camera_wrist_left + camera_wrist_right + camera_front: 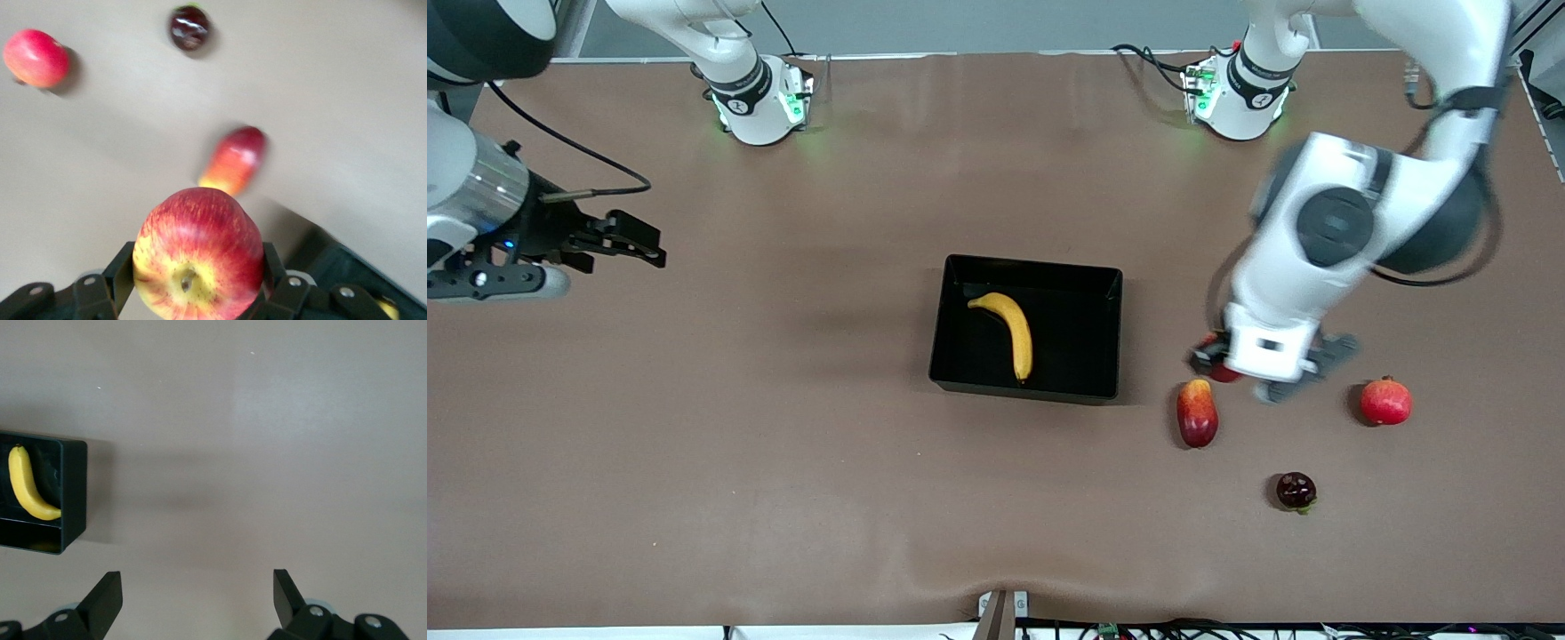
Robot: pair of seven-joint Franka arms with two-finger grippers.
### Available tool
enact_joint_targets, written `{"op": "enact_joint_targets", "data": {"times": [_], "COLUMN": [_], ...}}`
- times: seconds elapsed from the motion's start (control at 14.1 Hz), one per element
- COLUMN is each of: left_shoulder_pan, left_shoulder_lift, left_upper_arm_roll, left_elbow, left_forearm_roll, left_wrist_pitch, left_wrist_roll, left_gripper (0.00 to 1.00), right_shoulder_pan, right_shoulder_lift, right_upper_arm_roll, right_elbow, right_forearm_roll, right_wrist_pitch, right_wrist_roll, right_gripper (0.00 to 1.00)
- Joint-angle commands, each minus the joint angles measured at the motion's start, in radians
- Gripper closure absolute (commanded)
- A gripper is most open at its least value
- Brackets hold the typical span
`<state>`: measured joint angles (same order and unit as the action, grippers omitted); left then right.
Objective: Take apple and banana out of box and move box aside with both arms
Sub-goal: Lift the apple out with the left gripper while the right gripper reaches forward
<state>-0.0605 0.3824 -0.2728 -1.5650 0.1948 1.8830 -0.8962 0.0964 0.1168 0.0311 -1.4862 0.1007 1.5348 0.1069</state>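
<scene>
The black box (1083, 345) sits mid-table with the yellow banana (1009, 333) lying in it. My left gripper (1224, 363) is shut on the red apple with yellow streaks (199, 257), which mostly hides under the hand in the front view (1214, 366). It hangs well above the table beside the box, toward the left arm's end. Its fingers (120, 275) press both sides of the apple. My right gripper (637, 244) is open and empty, waiting over bare table toward the right arm's end. The right wrist view shows the box (72, 495) and banana (25, 490).
An oblong red-yellow mango-like fruit (1197, 412) lies under the left hand, nearer the front camera. A round red fruit with a crown tip (1385, 401) and a small dark fruit (1296, 490) lie toward the left arm's end. All three show in the left wrist view.
</scene>
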Motion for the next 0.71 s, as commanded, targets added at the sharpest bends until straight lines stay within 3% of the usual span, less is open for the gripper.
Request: {"op": "enact_joint_targets", "data": {"times": [0.0,0.21,0.64], "left_shoulder_pan": [0.097,0.171,0.182], "left_shoulder_lift": [0.062,0.179,0.323], "left_upper_arm_roll": [-0.009,-0.006,-0.003], "left_elbow": [-0.050,-0.064,-0.052], "left_forearm_roll": [0.017,0.017,0.017], "left_wrist_pitch": [0.043,0.197,0.425], "left_wrist_roll": [0.072,0.072,0.072], "left_gripper": [1.00,1.00,1.00], "right_shoulder_pan": [0.045,0.104,0.256], "right_shoulder_lift": [0.038,0.081,0.214], "right_upper_arm_roll": [-0.005,-0.005,-0.007], "right_elbow": [0.017,0.017,0.017], "right_forearm_roll": [0.024,0.025,0.013], "right_wrist_pitch": [0.011,0.069,0.241], "right_wrist_roll": [0.109,0.221,0.445], "right_gripper": [0.00,0.00,0.00]}}
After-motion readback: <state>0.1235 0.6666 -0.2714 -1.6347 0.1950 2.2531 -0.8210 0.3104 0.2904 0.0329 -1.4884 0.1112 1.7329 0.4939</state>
